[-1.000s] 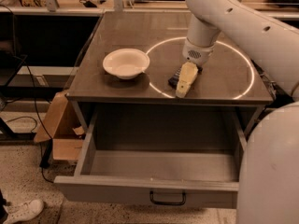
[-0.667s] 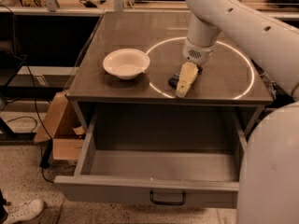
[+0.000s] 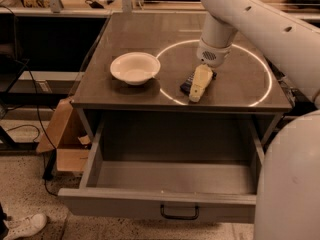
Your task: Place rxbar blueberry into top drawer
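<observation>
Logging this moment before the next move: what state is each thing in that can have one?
top drawer: pulled open, nothing visible inside.
rxbar blueberry: lying flat on the tabletop, not in the drawer, partly hidden by the gripper.
gripper: down at the tabletop, right at the rxbar blueberry.
white bowl: upright on the tabletop, empty.
cardboard box: on the floor left of the table, open.

dark rxbar blueberry (image 3: 186, 84) flat on tabletop (image 3: 130, 34) beside gripper (image 3: 195, 95), top drawer (image 3: 150, 207) open
</observation>
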Available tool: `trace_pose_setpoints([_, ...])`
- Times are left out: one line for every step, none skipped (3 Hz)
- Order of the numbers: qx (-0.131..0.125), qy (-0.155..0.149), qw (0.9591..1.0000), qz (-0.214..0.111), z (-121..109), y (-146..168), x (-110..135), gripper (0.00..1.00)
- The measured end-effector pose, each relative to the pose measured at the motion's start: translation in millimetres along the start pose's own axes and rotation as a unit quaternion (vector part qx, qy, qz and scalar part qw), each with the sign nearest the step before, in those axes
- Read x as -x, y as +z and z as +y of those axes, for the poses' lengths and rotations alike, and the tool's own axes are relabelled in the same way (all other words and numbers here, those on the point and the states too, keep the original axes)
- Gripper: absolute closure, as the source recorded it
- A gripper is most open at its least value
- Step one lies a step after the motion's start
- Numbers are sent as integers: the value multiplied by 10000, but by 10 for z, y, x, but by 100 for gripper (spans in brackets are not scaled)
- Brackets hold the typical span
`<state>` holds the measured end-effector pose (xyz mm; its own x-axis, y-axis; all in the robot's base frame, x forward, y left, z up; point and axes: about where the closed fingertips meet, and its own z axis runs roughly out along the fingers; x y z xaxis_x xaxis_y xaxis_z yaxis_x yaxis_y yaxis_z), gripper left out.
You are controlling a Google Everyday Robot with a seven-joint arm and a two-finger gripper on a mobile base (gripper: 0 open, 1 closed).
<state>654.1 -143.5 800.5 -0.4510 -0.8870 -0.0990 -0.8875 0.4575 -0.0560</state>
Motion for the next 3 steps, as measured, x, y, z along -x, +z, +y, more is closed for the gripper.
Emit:
trace_pose_setpoints([0, 0, 10000, 0, -2, -28, 3, 100])
trace_pose_setpoints([0, 0, 10000, 0, -7, -118, 12, 100])
trace_pose_setpoints([0, 0, 10000, 0, -12, -207, 21, 100])
